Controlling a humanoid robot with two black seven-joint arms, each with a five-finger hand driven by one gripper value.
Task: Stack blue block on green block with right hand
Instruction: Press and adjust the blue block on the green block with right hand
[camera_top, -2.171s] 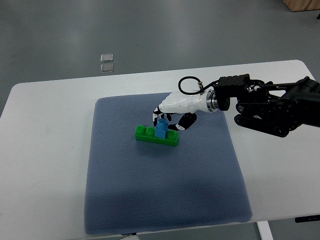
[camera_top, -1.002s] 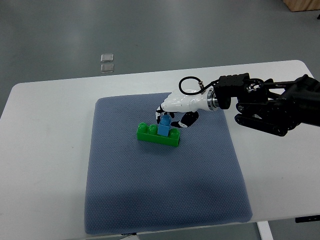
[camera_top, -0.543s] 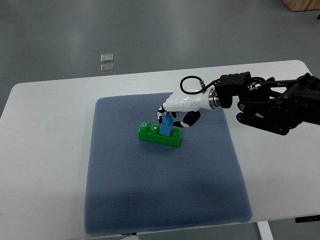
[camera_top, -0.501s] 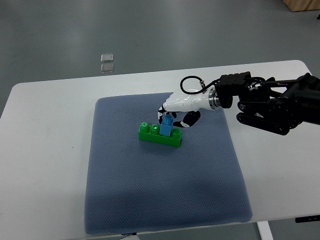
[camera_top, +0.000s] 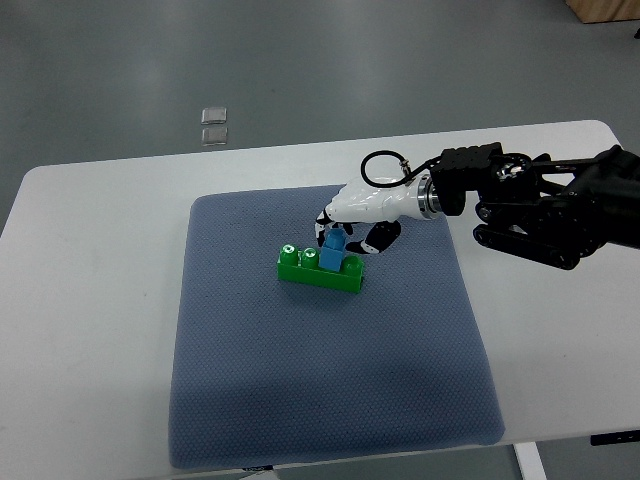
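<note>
In the top view, the right hand (camera_top: 352, 215) reaches in from the right, its fingers (camera_top: 328, 230) pinching the blue block (camera_top: 331, 252). Just below the fingertips, the blue block sits on the right part of the green block (camera_top: 318, 271), which lies on the blue-grey mat (camera_top: 320, 400) covering the white table (camera_top: 90, 300).
</note>
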